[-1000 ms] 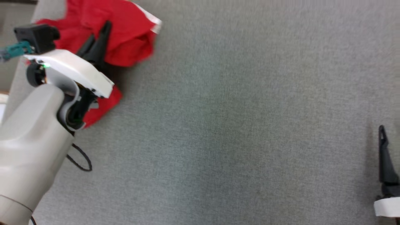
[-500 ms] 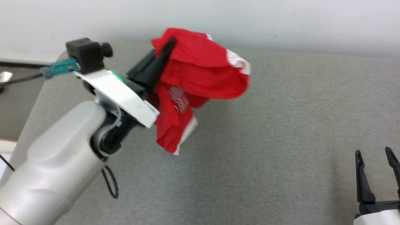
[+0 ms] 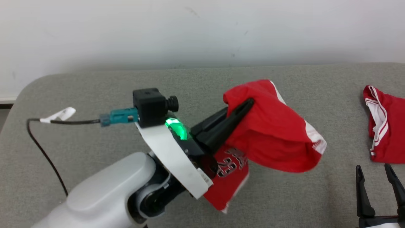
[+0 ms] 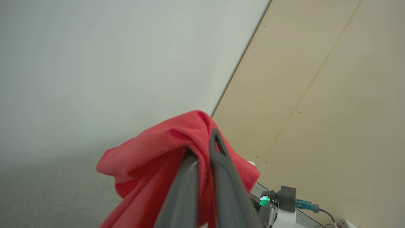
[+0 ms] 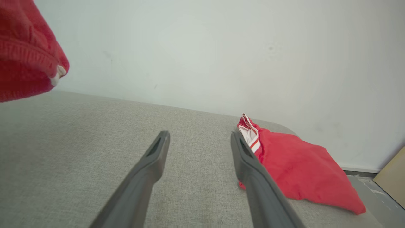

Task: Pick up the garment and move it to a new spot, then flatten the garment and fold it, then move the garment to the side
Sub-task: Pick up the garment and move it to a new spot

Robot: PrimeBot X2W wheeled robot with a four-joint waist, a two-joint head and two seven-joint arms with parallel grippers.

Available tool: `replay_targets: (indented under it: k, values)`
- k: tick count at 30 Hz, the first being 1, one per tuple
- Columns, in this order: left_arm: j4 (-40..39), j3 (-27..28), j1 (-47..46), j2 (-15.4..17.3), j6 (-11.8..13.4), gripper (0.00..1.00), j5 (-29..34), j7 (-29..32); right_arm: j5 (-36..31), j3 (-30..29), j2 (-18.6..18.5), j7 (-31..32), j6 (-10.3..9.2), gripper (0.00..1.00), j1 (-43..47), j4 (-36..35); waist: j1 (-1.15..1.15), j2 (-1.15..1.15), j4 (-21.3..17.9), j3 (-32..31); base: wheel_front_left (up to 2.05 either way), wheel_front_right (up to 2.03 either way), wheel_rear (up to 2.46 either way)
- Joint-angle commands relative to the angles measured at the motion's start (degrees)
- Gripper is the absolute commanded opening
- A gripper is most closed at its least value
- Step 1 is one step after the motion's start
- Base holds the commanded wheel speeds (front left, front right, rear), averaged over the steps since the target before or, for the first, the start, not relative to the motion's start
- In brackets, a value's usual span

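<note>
While the left hand, clamped on a fold of the red garment, holds it above the middle of the grey worktop and the right hand rests near right, jaws apart, only the pick-up looks done; placing, flattening, folding and moving aside remain.

Garment left of second garment

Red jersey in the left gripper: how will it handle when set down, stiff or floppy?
Likely floppy: the red jersey droops in folds either side of the shut left gripper. Probably light, since a pinch at one spot carries it. It may land bunched on the grey surface, not flat.
</note>
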Motion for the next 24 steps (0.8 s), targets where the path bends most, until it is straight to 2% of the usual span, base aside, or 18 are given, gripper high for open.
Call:
replay_targets:
  k: [1,7,13,19,24]
  values:
    - [-0.5,-0.5,1.6,0.4,0.5,0.00,-0.1,0.1,0.6,-0.2,0.2,-0.3,-0.13,1.00,0.4,0.2,0.01,-0.01,-0.7,0.1,0.00,0.00,0.00]
    - [2.4,-3.1,6.7,2.2,1.3,0.00,-1.3,0.7,0.8,-0.2,0.8,-0.4,-0.13,1.00,0.0,0.9,0.01,-0.01,-2.3,1.1,0.00,0.00,0.00]
    - [14.9,-4.4,9.9,4.8,2.2,0.00,-0.5,0.6,0.7,-0.1,1.3,-0.5,-0.13,1.00,-0.6,0.6,0.01,-0.01,-3.6,1.8,0.00,0.00,0.00]
    - [28.3,-3.0,10.3,3.6,0.4,0.00,-2.0,-1.7,0.8,0.5,1.5,-0.5,-0.13,1.00,-0.9,1.1,0.01,-0.01,-4.7,2.1,0.00,0.00,0.00]
    - [38.7,-1.8,8.3,2.2,-0.5,0.00,-0.4,-3.9,0.8,0.8,1.6,-0.5,-0.13,1.00,-1.1,1.5,0.01,-0.01,-5.2,2.1,0.00,0.00,0.00]
